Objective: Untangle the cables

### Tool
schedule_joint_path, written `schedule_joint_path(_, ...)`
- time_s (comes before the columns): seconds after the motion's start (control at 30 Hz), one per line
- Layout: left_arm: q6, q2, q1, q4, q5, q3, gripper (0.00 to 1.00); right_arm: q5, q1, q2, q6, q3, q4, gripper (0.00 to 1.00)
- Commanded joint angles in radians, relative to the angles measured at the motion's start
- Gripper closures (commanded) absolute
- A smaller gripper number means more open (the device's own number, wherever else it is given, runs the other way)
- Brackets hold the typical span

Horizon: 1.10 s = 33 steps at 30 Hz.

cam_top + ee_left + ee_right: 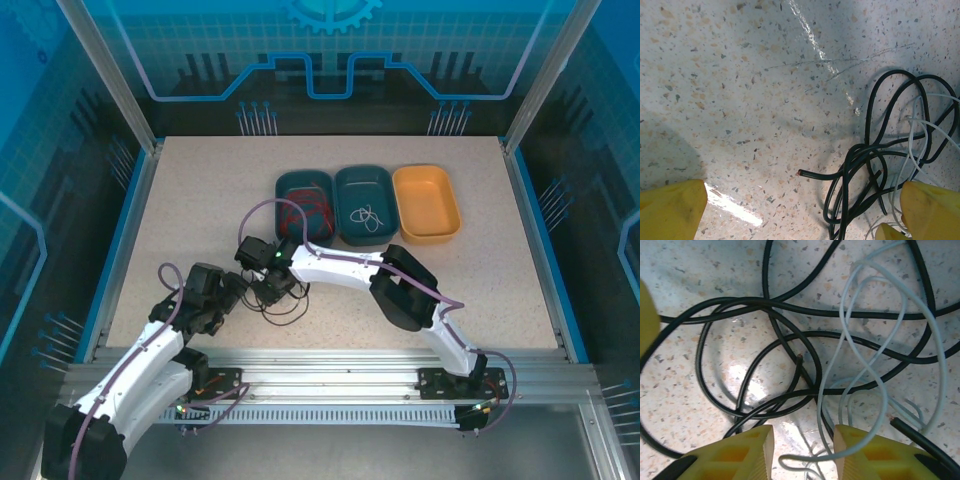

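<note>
The cables [275, 298] sit in a loose knot on the tabletop [180, 200], near the front edge and left of centre. The black cable [740, 305] runs in wide overlapping loops, and the white cable [875, 375] is threaded through them on one side. There's no single long axis here, it just sprawls, though one cut black end [810, 174] pokes out sideways. Straight above the knot hangs the right end effector [802, 450], partly closed with a clear gap. The white cable crosses that gap, but nothing looks pinched. So the right arm is the nearer one, with the work directly below it. The left end effector [800, 212] hovers just beside, spread wide and empty, the knot off towards one of its fingers [930, 210] and bare tabletop under the rest. Farther back, a red cable [303, 208] lies in a teal tray [283, 185].
</note>
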Motion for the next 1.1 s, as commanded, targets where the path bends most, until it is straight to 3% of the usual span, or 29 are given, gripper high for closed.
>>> schedule_joint_path(0.0, -0.024, -0.012, 0.008, 0.003, 0.025, -0.023, 0.01, 0.063, 0.014, 0.038, -0.005, 0.025, -0.031, 0.61)
schedule_joint_path(0.2, -0.031, -0.012, 0.008, 0.015, 0.028, -0.035, 0.01, 0.103, 0.016, 0.034, -0.024, 0.032, -0.043, 0.60)
schedule_joint_path(0.4, -0.034, -0.012, 0.008, 0.024, 0.030, -0.042, 0.01, 0.099, 0.023, -0.005, -0.032, 0.022, -0.031, 0.66)
schedule_joint_path(0.7, -0.034, -0.012, 0.008, 0.029, 0.032, -0.045, 0.01, 0.040, 0.024, -0.090, -0.053, -0.022, 0.035, 0.86)
schedule_joint_path(0.87, -0.030, -0.012, 0.008, 0.030, 0.037, -0.047, 0.01, -0.007, 0.022, -0.159, -0.070, -0.068, 0.102, 0.95)
schedule_joint_path(1.07, -0.016, -0.010, 0.008, 0.045, 0.055, -0.049, 0.01, -0.161, -0.009, -0.275, -0.077, -0.168, 0.244, 0.99)
